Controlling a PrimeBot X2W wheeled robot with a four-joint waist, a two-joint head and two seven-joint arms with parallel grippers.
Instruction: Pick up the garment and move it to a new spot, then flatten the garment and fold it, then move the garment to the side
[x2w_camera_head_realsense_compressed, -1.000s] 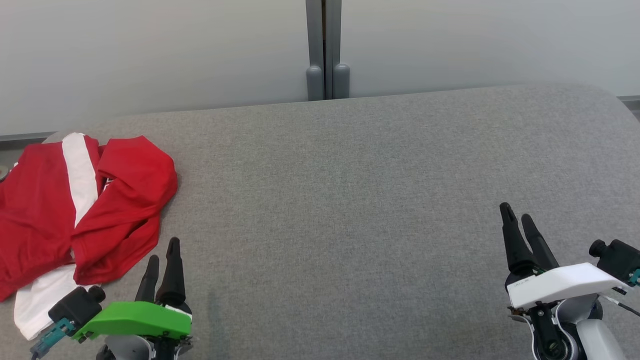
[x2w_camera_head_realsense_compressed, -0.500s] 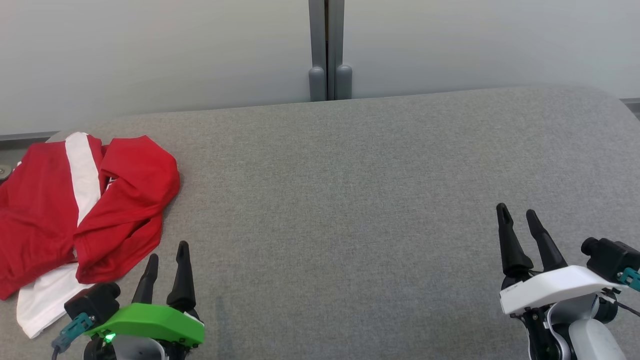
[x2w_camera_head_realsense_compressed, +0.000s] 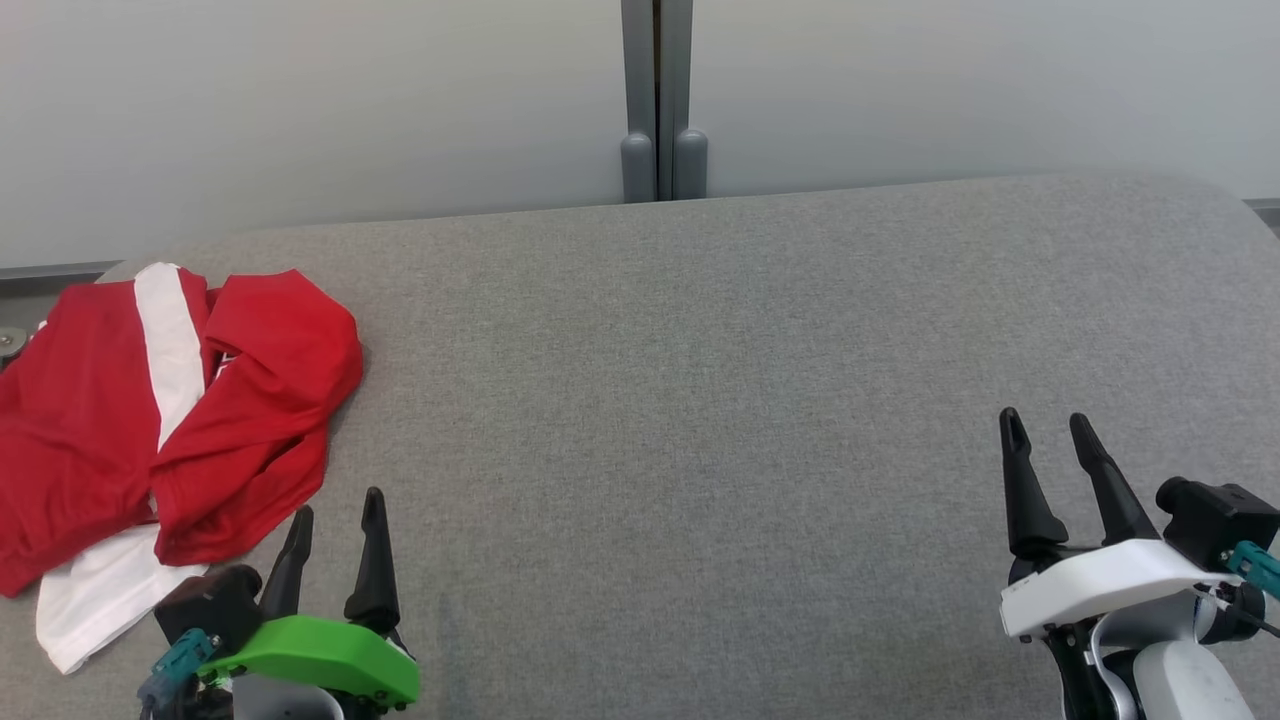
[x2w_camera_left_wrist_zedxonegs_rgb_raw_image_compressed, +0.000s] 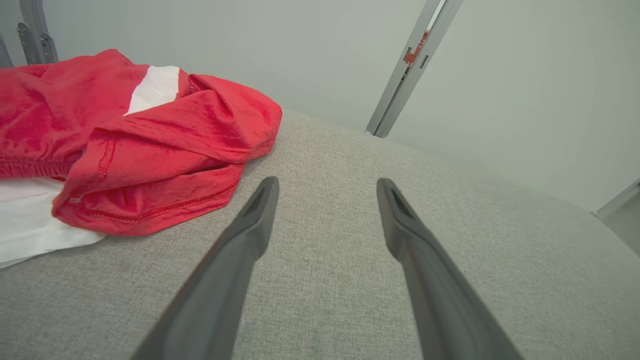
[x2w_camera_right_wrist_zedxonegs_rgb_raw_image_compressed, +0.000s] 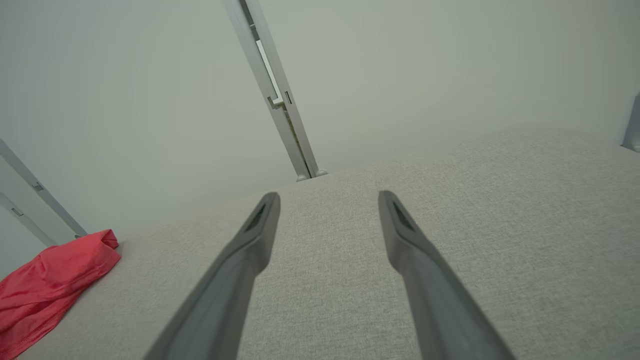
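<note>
desk (x2w_camera_head_realsense_compressed: 700, 350): grey woven cloth, rounded corners | garment (x2w_camera_head_realsense_compressed: 250, 400): one, red cloth with white panels, crumpled at left edge | left gripper (x2w_camera_head_realsense_compressed: 338, 503): fingers apart, empty | right gripper (x2w_camera_head_realsense_compressed: 1045, 418): fingers apart, empty

The red garment (x2w_camera_head_realsense_compressed: 250, 400) lies crumpled in a loose heap at the left end of the grey fabric-covered surface (x2w_camera_head_realsense_compressed: 720, 380), close to its far left corner. A white stripe runs down its upper part, and a white panel sticks out from under the red cloth on the near side. A red fold with a stitched hem is doubled over the top, bulging toward the middle of the surface.
</note>
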